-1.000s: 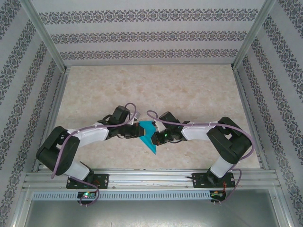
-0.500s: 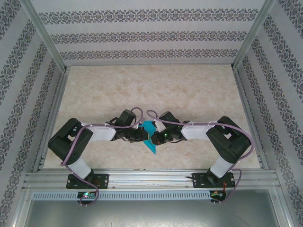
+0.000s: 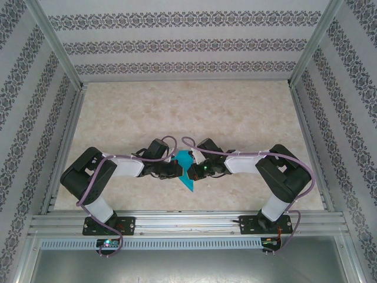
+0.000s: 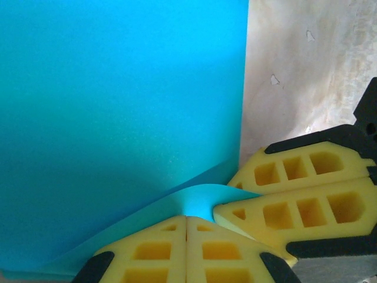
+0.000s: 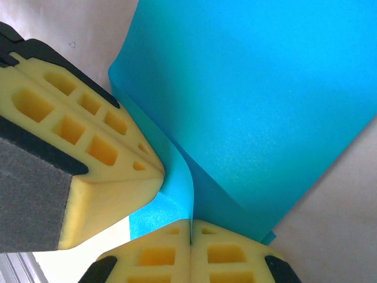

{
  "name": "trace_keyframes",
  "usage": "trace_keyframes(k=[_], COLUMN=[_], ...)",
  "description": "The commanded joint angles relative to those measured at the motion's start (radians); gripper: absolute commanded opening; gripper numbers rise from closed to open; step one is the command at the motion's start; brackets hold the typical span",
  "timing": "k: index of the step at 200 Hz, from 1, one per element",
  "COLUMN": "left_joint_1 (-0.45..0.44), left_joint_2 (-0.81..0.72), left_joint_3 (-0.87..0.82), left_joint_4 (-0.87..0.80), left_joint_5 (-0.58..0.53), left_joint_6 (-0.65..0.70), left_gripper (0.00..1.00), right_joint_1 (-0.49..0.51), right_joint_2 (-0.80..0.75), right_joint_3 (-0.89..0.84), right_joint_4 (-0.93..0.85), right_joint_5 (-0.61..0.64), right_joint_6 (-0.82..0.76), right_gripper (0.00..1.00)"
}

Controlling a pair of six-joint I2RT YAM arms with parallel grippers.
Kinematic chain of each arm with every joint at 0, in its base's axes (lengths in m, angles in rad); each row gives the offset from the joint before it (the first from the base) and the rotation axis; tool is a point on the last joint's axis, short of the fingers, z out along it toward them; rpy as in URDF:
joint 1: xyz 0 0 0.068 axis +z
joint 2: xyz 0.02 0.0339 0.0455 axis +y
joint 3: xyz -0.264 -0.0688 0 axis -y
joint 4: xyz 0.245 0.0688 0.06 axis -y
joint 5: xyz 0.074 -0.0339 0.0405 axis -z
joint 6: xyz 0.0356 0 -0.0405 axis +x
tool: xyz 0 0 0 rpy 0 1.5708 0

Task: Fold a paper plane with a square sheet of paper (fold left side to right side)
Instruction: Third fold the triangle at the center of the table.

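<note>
Teal-blue folded sheet of thin paper (image 3: 187,175) lies on the beige marbled desk (image 3: 235,112), near the front middle between the two arms. In the overhead view its narrow point aims toward 5 o'clock. The left pincer (image 4: 187,227) reaches in from 9 o'clock and the right pincer (image 5: 190,231) from 3 o'clock, their tips just beside each other over the paper.

In the left wrist view the left pincer's yellow foam pads (image 4: 153,253) are pressed together at 6 o'clock. A raised flap of the paper curls up from the flat layer into the seam between them. The right pincer's pads sit at 4 o'clock, touching that flap's edge.

In the right wrist view the right pincer is likewise closed tight, nipping an upright ridge of the paper at 6 o'clock. The left pincer's pads press against the same fold from 9 o'clock. The rest of the paper lies flat on the desk.
</note>
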Motion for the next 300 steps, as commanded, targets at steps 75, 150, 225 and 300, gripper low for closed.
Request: trace_keyframes(k=[75,150,225,300], left_joint_1=[-0.011,-0.011,-0.011,-0.011], left_joint_2=[0.031,0.039,0.03,0.024], left_joint_3=[-0.049,-0.052,-0.047,-0.042], left_joint_4=[0.013,0.022,0.024,0.011], left_joint_5=[-0.06,-0.06,-0.059,-0.061], left_joint_6=[0.016,0.015,0.012,0.017], left_gripper=[0.06,0.06,0.06,0.06], right_joint_1=[-0.023,-0.083,-0.037,0.016], right_joint_2=[0.023,-0.133,-0.226,-0.135], right_joint_3=[0.016,0.017,-0.1,-0.074], right_joint_4=[-0.094,-0.13,-0.063,-0.041], right_joint_5=[0.039,-0.004,-0.2,-0.177], right_joint_6=[0.005,0.044,0.165,0.178], right_gripper=[0.12,0.43,0.1,0.09])
